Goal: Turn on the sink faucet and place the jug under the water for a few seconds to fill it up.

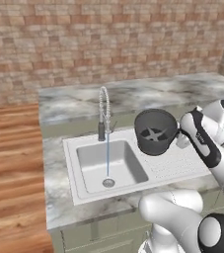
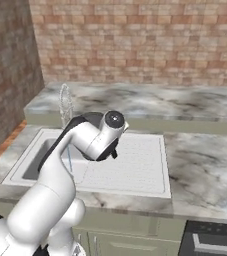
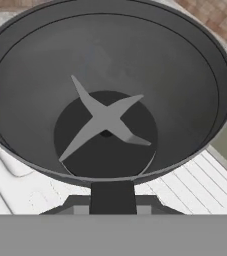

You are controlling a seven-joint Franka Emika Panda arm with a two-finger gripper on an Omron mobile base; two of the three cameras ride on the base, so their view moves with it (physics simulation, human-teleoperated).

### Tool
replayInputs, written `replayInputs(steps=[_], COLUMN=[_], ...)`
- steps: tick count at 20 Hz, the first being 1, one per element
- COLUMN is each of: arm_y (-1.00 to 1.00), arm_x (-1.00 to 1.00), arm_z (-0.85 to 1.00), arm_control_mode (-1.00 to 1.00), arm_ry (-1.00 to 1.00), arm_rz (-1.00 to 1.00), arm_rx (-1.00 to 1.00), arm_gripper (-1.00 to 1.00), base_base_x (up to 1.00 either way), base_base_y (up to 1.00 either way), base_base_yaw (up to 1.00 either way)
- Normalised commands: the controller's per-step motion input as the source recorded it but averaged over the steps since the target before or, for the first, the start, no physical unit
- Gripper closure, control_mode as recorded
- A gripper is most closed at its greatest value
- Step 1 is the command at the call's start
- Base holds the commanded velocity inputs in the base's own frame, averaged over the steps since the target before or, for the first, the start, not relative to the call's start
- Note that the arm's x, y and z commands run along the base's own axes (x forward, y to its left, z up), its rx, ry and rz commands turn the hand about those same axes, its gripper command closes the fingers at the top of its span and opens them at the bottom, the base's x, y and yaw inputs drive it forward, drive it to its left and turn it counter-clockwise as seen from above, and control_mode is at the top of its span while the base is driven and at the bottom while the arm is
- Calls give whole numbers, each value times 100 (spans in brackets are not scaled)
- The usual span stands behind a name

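Marble surface (image 1: pixel 59 192) at left, carrying sink (image 1: pixel 76 188); sink faucet (image 1: pixel 103 111) at basin's back edge, running; thin blue water (image 1: pixel 107 158) falling straight onto drain (image 1: pixel 108 183); jug (image 1: pixel 155 131) right of stream, raised over ribbed draining board (image 1: pixel 182 165), tilted, mouth toward camera, blade visible inside; gripper (image 1: pixel 181 141) clenched on jug's handle.

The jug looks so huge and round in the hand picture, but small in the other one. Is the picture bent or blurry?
Hand view: the jug sits right against the lens, so it looms large, rim curved, grey blade sharp, no glare. Left base view: the same jug is small above the draining board beside the thin blue water; edges are slightly soft. Right base view: the arm hides most of it.
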Motion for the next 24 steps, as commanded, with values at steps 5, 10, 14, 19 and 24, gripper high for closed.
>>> replayInputs(steps=[5,10,14,19,24], arm_y=[0,3,13,20,38], arm_x=[0,10,36,10,0], arm_z=[0,0,0,0,0], arm_control_mode=[100,-100,-100,-100,-100], arm_ry=[0,0,2,6,10], arm_rz=[0,-2,-2,0,-3], arm_rx=[0,0,0,0,-1], arm_gripper=[100,100,100,100,100], base_base_x=[57,46,0,0,0], base_base_y=[4,3,0,0,0], base_base_yaw=[-27,-18,0,0,0])
